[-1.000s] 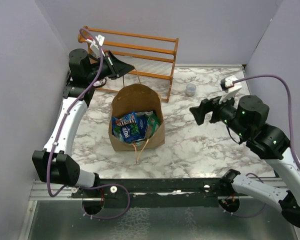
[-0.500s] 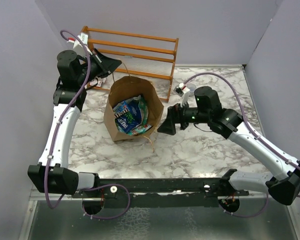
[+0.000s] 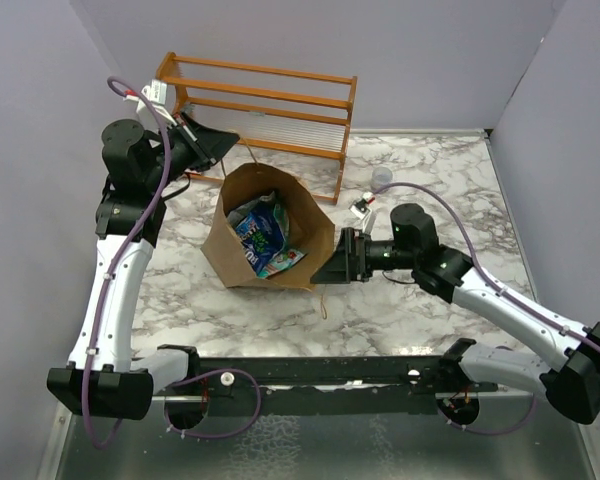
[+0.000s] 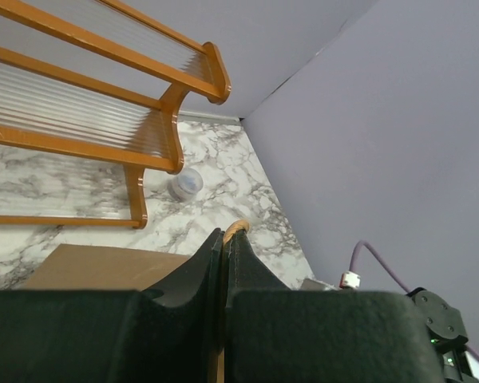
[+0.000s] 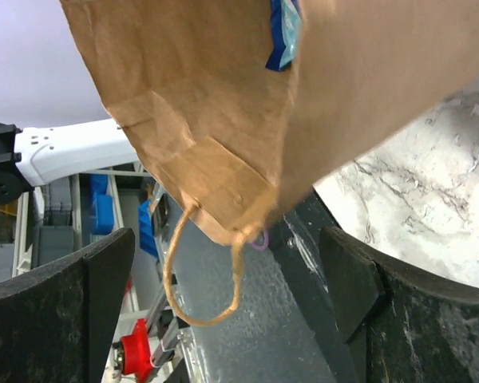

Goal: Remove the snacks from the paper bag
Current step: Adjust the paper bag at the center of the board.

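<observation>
Paper bag stands at centre frame on the marbled desk, mouth up and leaning, with the snacks heaped inside; blue and green packets show. Left claw, upper left, is pinched closed on the bag's far loop handle. Right claw stands fully wide just beside the bag's right wall, holding nothing. Judged handling: packets are light, glossy, slippery and crushable, so each is best taken across a flat face or sealed edge. The bag is thin and soft (its walls would fold under a push), so the held handle is likely what steadies it. Room: a wooden rack sits close behind the bag, with a small clear cup to the rack's right. Open desk lies lower right and lower left for setting packets down. The near handle dangles loose and could snag.
</observation>
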